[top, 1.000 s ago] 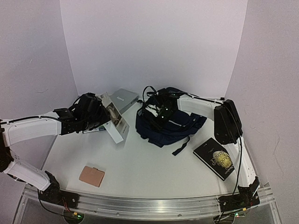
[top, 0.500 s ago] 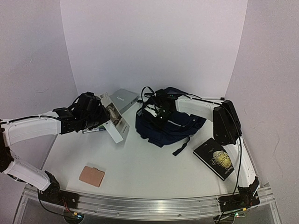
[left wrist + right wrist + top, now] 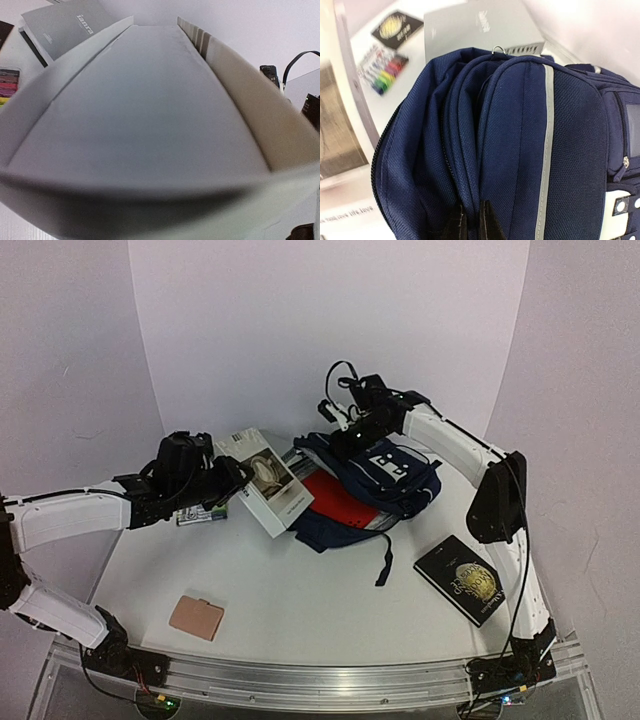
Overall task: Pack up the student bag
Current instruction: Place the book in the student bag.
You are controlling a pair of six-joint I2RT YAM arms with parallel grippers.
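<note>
The student bag [image 3: 385, 478] is a navy backpack lying at the back centre, mouth held open with a flat red thing [image 3: 335, 497] showing inside. My right gripper [image 3: 345, 443] is shut on a fold of fabric at the bag's top edge. In the right wrist view its two black fingertips [image 3: 457, 226] pinch the navy cloth [image 3: 520, 140] beside the pale stripe [image 3: 547, 150]. My left gripper [image 3: 228, 483] is shut on a white box with a picture on it [image 3: 268, 480], held tilted just left of the bag's mouth. The box [image 3: 145, 110] fills the left wrist view and hides the fingers.
A black book with a gold emblem [image 3: 460, 578] lies at the front right. A tan card [image 3: 196, 617] lies at the front left. A marker pack [image 3: 200, 516] sits under my left arm. A grey booklet [image 3: 480, 27] lies behind the bag.
</note>
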